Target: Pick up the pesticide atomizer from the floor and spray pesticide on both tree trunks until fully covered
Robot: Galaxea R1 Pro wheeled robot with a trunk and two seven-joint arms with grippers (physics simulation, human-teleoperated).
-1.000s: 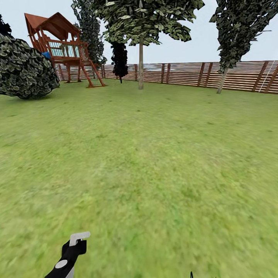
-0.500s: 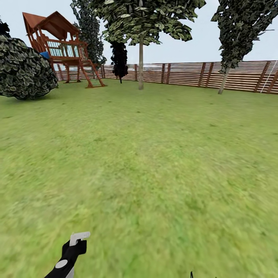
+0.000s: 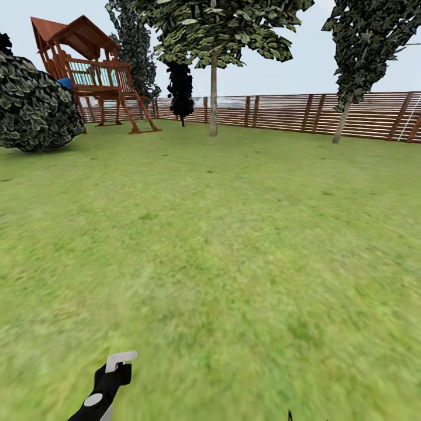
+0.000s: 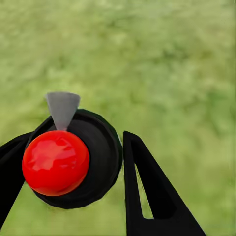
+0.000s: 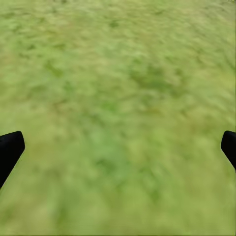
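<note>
Floor: blurry green lawn, filling most of the head view and lying under both wrist cameras.

Fence: brown horizontal slats, running along the far edge of the lawn.

Trees: one with a pale straight trunk and jagged dark foliage, standing before the fence near the middle; a second, trunk leaning, further right by the fence. A thin all-black tree stands between the first tree and the playhouse.

Bush: large, dark, rounded, at the far left.

Playhouse: red-brown wooden tower with roof and ladder, just behind the bush.

Left tool: clenched on the pesticide atomizer, black fingers pressing either side of its black body. The atomizer shows a red round top and a pale grey trigger head pointing away; in the head view it sits low at the left.

Right tool: released, black fingertips far apart at the edges of the right wrist view, grass between.
</note>
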